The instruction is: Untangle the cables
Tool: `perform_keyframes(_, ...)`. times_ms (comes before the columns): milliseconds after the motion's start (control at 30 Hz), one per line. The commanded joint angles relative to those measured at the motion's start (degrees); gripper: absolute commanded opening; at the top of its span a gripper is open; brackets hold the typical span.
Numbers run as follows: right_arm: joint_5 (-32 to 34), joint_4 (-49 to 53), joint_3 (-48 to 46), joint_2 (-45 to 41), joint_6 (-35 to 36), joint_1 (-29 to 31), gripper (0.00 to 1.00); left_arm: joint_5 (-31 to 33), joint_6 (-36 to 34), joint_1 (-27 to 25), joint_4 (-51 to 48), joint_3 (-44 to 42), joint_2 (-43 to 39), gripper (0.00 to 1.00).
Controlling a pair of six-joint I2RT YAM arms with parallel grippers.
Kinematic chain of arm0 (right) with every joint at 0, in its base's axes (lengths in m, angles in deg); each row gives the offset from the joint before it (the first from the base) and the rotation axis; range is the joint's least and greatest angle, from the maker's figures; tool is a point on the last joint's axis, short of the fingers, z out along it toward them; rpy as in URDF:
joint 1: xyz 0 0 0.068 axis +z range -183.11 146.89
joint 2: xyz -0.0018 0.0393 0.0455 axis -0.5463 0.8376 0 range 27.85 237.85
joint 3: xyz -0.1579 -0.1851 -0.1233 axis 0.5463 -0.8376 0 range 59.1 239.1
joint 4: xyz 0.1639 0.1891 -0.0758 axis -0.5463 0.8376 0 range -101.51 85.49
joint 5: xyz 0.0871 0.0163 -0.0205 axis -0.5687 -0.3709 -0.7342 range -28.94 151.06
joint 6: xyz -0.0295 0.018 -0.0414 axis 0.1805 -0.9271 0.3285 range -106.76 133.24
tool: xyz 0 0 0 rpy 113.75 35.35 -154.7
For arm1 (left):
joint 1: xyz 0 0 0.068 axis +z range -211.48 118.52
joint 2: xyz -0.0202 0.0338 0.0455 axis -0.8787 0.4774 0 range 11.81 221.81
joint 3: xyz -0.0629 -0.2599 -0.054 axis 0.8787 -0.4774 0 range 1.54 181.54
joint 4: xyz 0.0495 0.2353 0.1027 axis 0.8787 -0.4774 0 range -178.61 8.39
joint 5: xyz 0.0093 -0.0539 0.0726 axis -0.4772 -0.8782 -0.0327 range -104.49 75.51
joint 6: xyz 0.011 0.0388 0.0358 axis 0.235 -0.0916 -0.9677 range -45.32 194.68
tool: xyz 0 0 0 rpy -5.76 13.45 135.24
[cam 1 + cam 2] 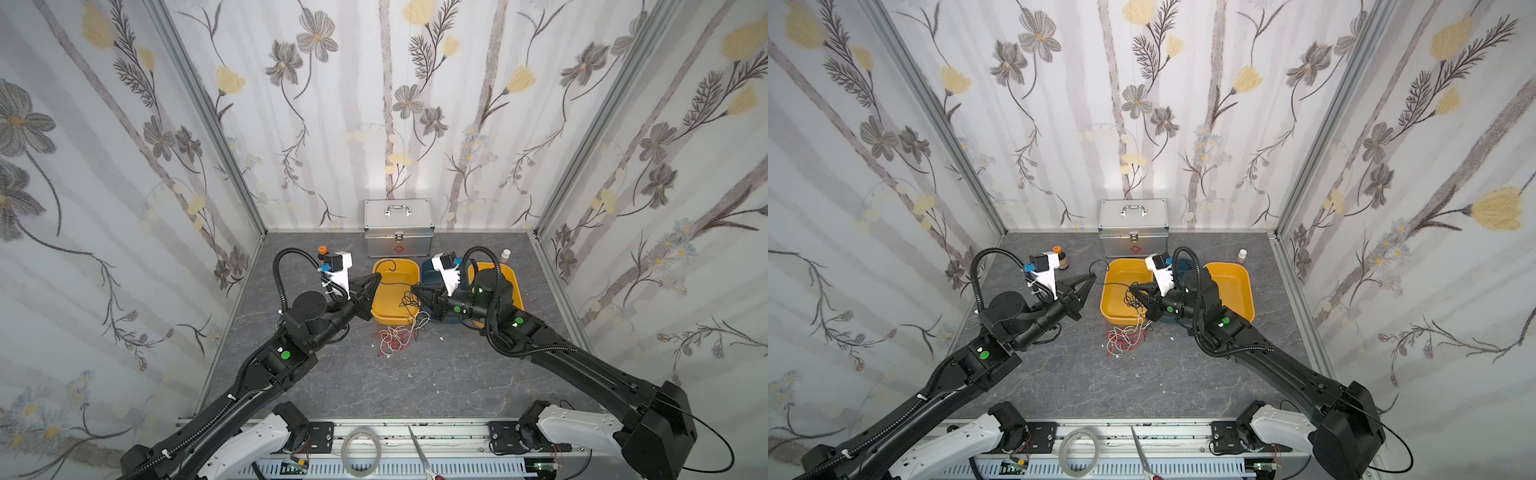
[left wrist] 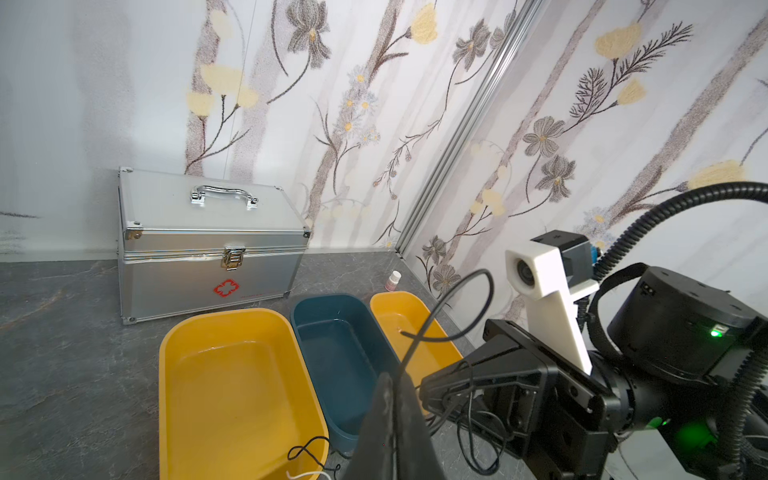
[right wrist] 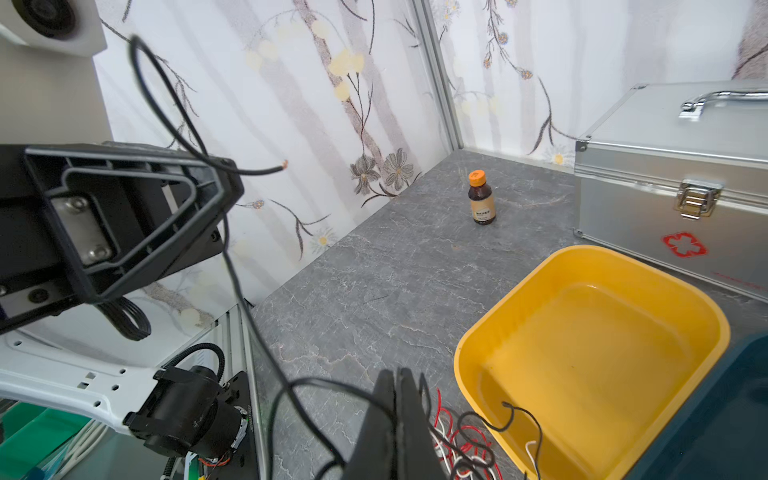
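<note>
Black cable (image 3: 257,170): I have it pinched in two places. My left gripper (image 1: 379,275) is clamped fully shut on it close to its bare free end, which sticks out past the tips. My right gripper (image 1: 413,287) is also closed tight, with the same cable caught at its fingertips. The span between the two grips crosses above the yellow tray (image 1: 382,318). More black loops droop from my right tips into the tray and over its near rim.

Red cable (image 3: 439,407) and white cable (image 1: 420,321) are tangled together in a pile on the table (image 1: 415,374), just in front of that tray. One white strand climbs over the rim. Black strands run down into the same pile.
</note>
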Motion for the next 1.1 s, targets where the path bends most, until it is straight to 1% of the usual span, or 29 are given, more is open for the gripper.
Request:
perform_keyframes(0,3.0,3.2,0.8,-1.4,3.2,-0.3,0.03,0.8,0.5,0.3,1.3,-0.3,-0.2,0.00)
perform_keyframes(133,3.1,3.8,-1.3,-1.7,3.3,-1.1,0.04,0.7,0.9,0.7,1.9,-0.6,-0.4,0.00)
perform_keyframes(267,0.9,2.9,-3.9,0.4,1.3,-1.3,0.04,-0.4,1.5,1.3,1.9,-0.4,0.2,0.00)
perform_keyframes(433,-0.9,-2.0,-7.6,3.7,-2.0,-1.3,0.06,-1.3,2.1,1.6,2.7,-0.5,1.4,0.00)
perform_keyframes(533,-0.7,-3.5,-10.1,6.4,-3.4,-1.3,0.12,-1.6,2.4,1.6,3.0,-0.6,2.2,0.00)
perform_keyframes(600,-0.3,-3.6,-10.9,7.6,-3.8,-1.3,0.22,-1.6,2.4,1.6,3.1,-0.7,2.3,0.00)
perform_keyframes(633,-0.1,-3.6,-11.2,7.7,-3.9,-1.3,0.24,-1.4,2.4,1.7,3.0,-0.9,2.3,0.00)
perform_keyframes(833,1.0,-3.9,-14.6,3.9,-5.1,-1.3,0.43,-1.1,2.4,2.0,3.0,-1.1,2.0,0.00)
perform_keyframes(900,1.9,-3.6,-15.3,3.4,-6.1,-1.4,0.45,-1.5,2.4,2.0,3.0,-1.0,2.1,0.00)
perform_keyframes(1067,1.8,-4.4,-15.3,5.4,-9.6,-1.4,0.45,-1.7,2.3,2.1,3.0,-1.2,1.7,0.00)
